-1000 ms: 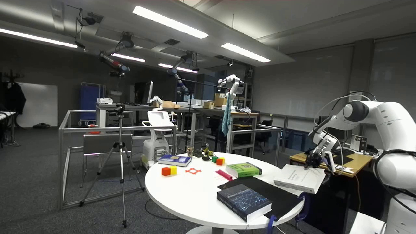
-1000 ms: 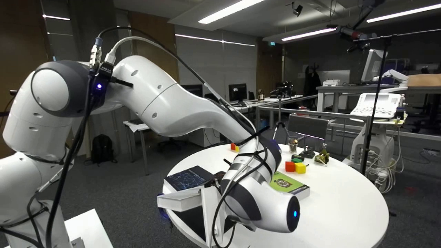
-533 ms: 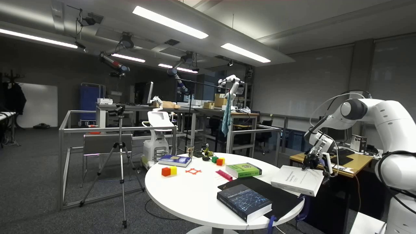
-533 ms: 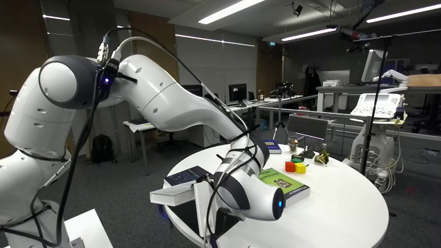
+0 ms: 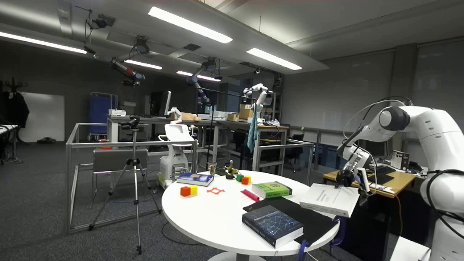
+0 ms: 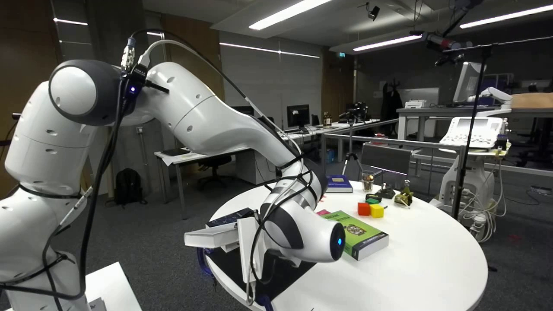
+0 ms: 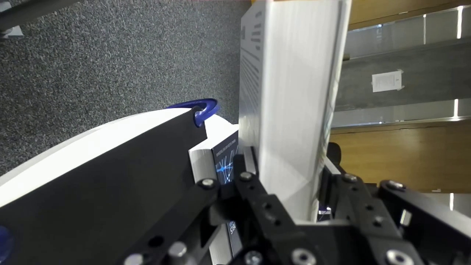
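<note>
My gripper (image 7: 289, 165) is shut on a thick white book (image 7: 294, 92), with one finger on each cover. The book is held in the air, slightly tilted, over the table's edge beside the black mat (image 5: 315, 223). The white book shows in both exterior views (image 5: 330, 199) (image 6: 211, 238). The gripper (image 5: 342, 181) grips it at one edge. A dark blue book (image 5: 272, 224) lies flat on the mat, below and beside the held book. It also shows in the wrist view (image 7: 225, 162), partly hidden by a finger.
The round white table (image 5: 203, 221) carries a green book (image 5: 272, 189), a blue book (image 5: 195, 178), several coloured cubes (image 5: 185, 191), a pink item (image 5: 250, 195) and a red frame (image 5: 215, 190). Blue clamps (image 5: 339, 232) sit at the table's edge. A tripod (image 5: 135, 181) stands on the floor.
The arm has carried the white book left in both exterior views, over the table edge and mat, and a little upward at the end. The gripper stays shut on it. The other books have not moved.
</note>
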